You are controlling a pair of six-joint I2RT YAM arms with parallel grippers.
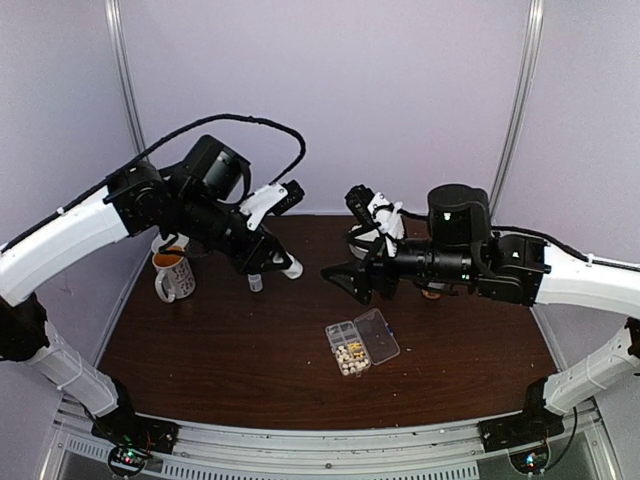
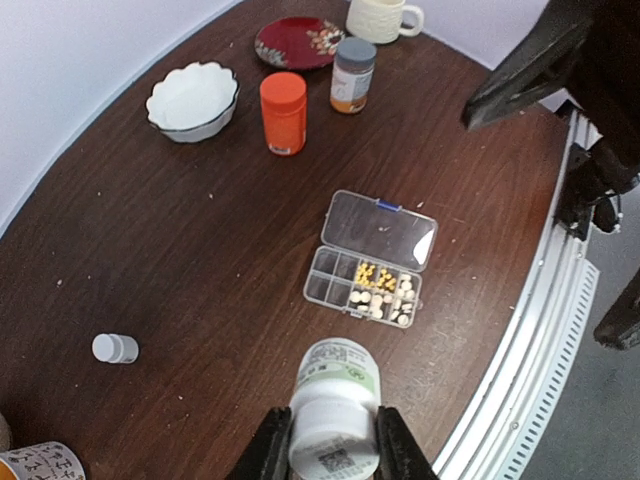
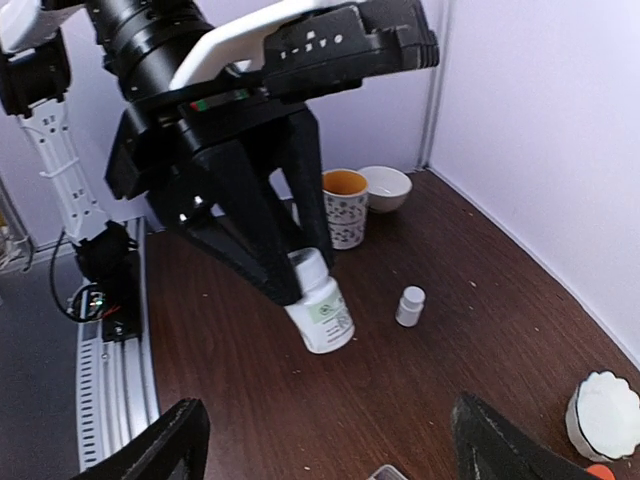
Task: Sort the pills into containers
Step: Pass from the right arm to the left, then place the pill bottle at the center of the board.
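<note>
The clear organizer box (image 1: 362,343) lies open on the table, lid flat to the right. Cream-white and yellow pills (image 1: 350,354) fill its near cells. In the left wrist view the box (image 2: 336,279) has some bare cells, and the pills (image 2: 385,295) lie in the right ones. My left gripper (image 1: 270,262) is shut on the cap end of a white green-labelled bottle (image 2: 335,385), held tilted above the table left of the box; the bottle also shows in the right wrist view (image 3: 322,308). My right gripper (image 1: 345,280) is wide open and empty, above the table behind the box.
A tiny white bottle (image 1: 255,283) stands near the left gripper. A patterned mug (image 1: 172,275) and a white bowl (image 3: 385,187) are at the back left. An orange bottle (image 2: 283,112), a grey-capped amber bottle (image 2: 352,75), a scalloped white bowl (image 2: 193,100), a red plate (image 2: 300,42) and a cream mug (image 2: 380,18) stand at the right.
</note>
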